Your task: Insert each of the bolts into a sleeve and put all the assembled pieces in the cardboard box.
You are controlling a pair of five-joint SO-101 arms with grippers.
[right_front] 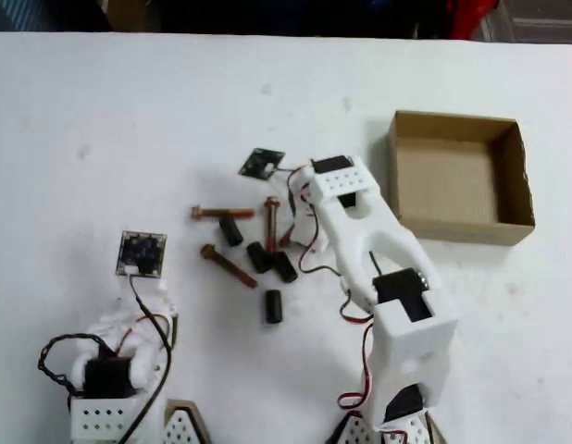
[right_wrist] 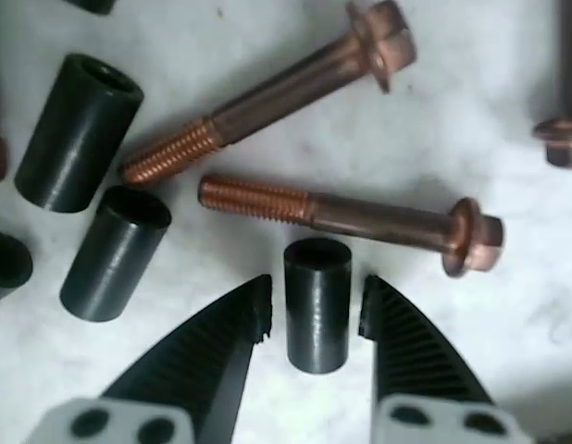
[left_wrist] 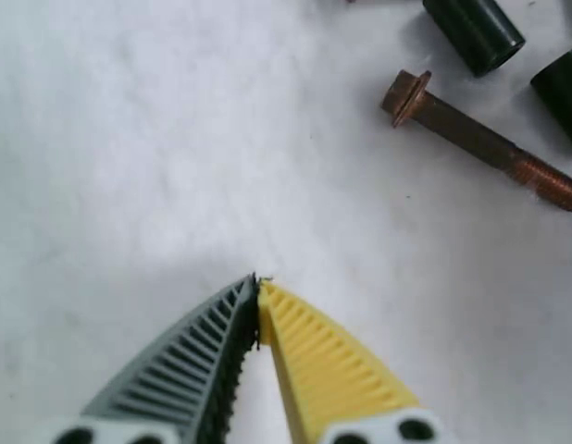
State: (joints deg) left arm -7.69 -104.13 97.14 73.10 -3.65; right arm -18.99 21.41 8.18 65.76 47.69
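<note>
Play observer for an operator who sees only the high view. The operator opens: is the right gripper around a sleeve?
Observer: Yes. The right gripper is open, with one black sleeve between its jaws and a gap on either side.
Operator: Is it filled?
Observer: Nothing sticks out of it; the nearest bolt lies loose beyond its end.
Operator: And the other arm?
Observer: The left gripper is shut, tips together, holding nothing.

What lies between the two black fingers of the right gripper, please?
A short black cylindrical sleeve lies on the white table between the open right gripper's fingers, in the right wrist view.
</note>
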